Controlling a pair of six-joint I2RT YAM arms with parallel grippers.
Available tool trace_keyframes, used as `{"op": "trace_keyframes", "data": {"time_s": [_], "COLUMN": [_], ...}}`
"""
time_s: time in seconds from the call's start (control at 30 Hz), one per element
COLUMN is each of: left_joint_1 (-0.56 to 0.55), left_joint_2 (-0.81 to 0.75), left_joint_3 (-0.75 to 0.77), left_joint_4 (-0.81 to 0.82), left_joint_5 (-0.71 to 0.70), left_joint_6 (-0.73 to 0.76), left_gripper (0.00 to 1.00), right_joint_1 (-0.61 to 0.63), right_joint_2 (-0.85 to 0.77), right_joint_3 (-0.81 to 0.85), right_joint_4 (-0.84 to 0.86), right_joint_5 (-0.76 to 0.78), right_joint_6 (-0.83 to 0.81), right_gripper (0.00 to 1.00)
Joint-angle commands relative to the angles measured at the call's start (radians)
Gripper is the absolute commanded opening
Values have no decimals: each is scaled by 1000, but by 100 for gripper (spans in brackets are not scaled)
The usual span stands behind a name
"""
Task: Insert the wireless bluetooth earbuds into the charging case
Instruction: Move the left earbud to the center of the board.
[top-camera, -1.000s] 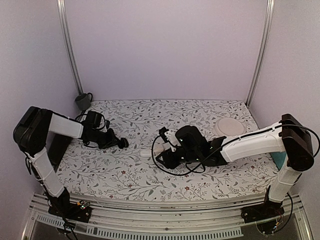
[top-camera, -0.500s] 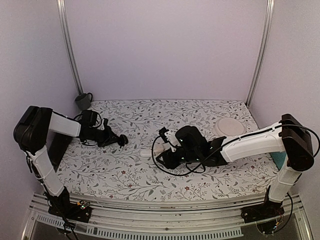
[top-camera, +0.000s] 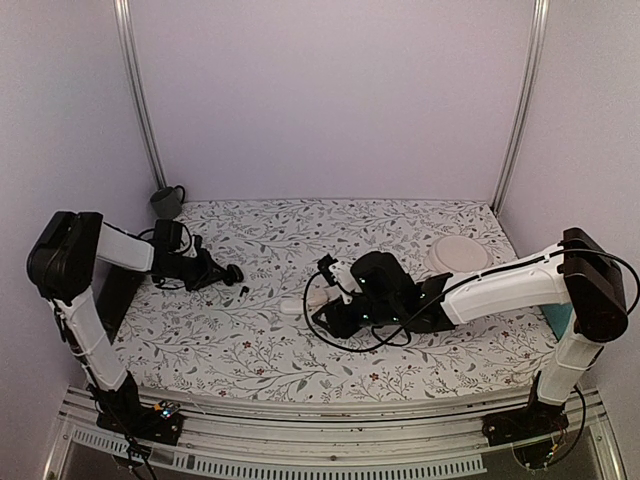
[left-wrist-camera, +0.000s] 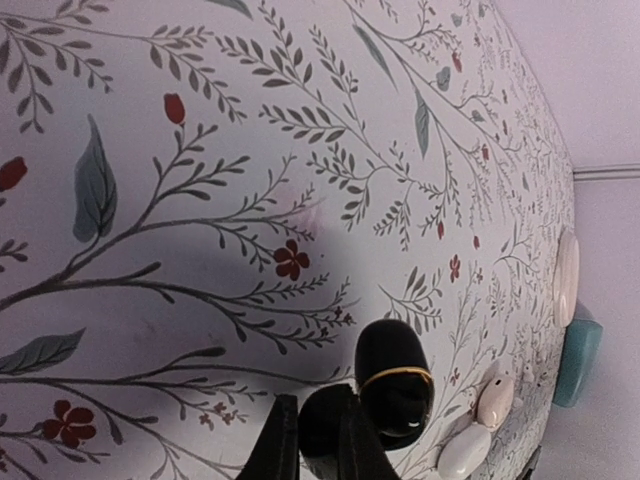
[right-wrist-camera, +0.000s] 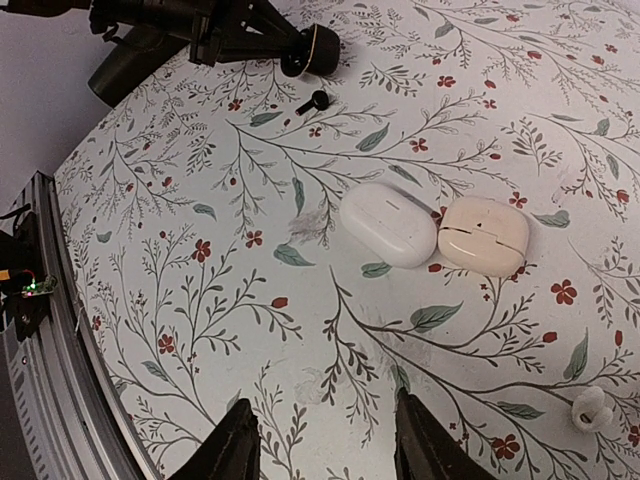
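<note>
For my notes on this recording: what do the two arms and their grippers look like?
The left arm and right arm have white links between bulky black joint housings. Loose black cables loop near each wrist. The left gripper and right gripper have slim black fingers. No markings are legible.

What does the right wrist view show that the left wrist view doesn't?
Only the right wrist view: a black earbud lying loose near the left tool, a tiny white piece at lower right, and the right tool, open and empty. Only the left wrist view: the white dish and a teal object at the far edge. Both: the black charging case gripped by the left tool, plus the white oval case beside the cream oval case.
</note>
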Motion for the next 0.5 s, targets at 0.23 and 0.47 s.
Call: {"op": "trace_keyframes", "data": {"time_s": [0.23,0.47], "left_joint_1": [-79,-118], "left_joint_2": [54,21], "left_joint_3": [-7,-79], "left_joint_4": [55,87], "left_joint_5": [12,-7], "left_joint_6": [-32,-66], "left_gripper": [0,0], "right_joint_1": [-7,-6], "right_joint_2": [-14,-26], "right_joint_3": [-4,-20], "right_joint_4": [-13,-14], "right_joint_5": [-9,-2], "right_joint_6": [-11,-8], "right_gripper": [47,47]}}
